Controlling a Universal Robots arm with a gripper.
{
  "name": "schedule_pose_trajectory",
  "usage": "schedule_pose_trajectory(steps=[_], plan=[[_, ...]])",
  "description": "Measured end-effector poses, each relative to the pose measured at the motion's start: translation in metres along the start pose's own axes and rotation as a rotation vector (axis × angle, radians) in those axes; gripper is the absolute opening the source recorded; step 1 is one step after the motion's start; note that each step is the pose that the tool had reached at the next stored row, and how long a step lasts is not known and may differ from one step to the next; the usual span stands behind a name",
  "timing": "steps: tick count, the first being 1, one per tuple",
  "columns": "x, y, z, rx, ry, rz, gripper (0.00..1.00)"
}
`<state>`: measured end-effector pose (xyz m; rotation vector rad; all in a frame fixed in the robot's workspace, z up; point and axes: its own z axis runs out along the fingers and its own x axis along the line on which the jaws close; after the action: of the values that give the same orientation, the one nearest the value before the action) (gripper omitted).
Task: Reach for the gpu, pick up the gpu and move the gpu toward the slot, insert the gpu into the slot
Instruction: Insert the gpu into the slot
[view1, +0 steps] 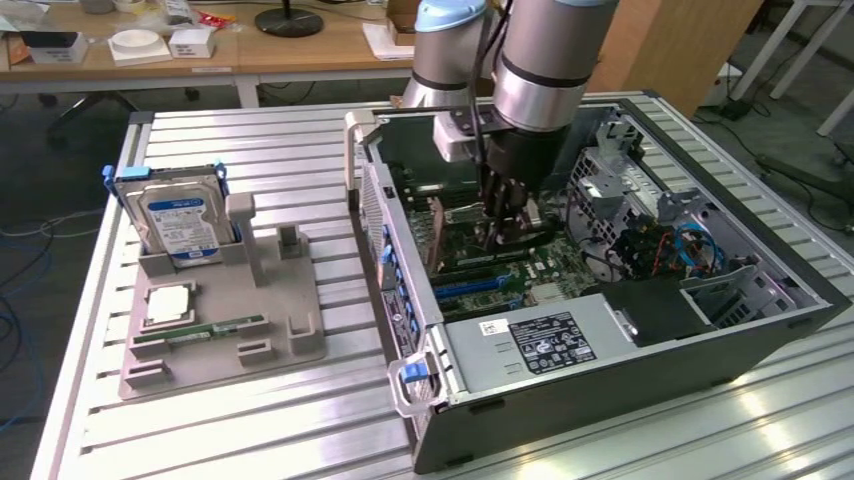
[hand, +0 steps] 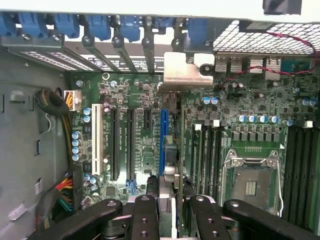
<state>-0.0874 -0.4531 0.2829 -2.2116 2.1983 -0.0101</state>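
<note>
Three pcs on the gray tray (view1: 200, 365) at the exterior view's left, we count: a silver hard drive (view1: 180, 222) w/ blue label standing upright at the back, a square CPU chip (view1: 171, 303) lying flat, and a narrow green memory stick (view1: 200, 331) standing on its long edge just beside it. (A)

Agreed. The tray sits on the ribbed metal table (view1: 267, 140). Next over is the open PC case (view1: 641, 360), w/ the green motherboard (hand: 145, 145) facing up. (B)

The arm (view1: 547, 60) comes down into the case approx. mid-board, gripper (view1: 505, 225) low over it. In the wrist view we see the gripper (hand: 170, 192) w/ its black fingers (hand: 144, 217) clamped on the gpu (hand: 171, 100). (A)

Yes. The card's held edge-on and upright, its silver bracket (hand: 181, 75) toward the case wall w/ the blue clips (hand: 100, 25). Where is it vs. the slot? (B)

The slot (hand: 163, 142), the long blue strip, runs right alongside the card's edge, and the card lines up lengthwise w/ it. We can't tell if the bottom edge touches it or sits in it. In the exterior view the slot (view1: 467, 283) shows blue on the board near the gripper. (A)

Also on the board: black memory strips (hand: 207, 150) and the silver CPU socket (hand: 251, 182). Toward the exterior view's right we have the power supply (view1: 541, 340) w/ its label, then blue cables (view1: 697, 245) at the far side. (B)
</note>
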Motion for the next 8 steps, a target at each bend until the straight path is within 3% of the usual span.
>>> schedule_pose_trajectory(steps=[8], plan=[[0.001, 0.0113, 0.0108, -0.0001, 0.0001, 0.000, 0.29]])
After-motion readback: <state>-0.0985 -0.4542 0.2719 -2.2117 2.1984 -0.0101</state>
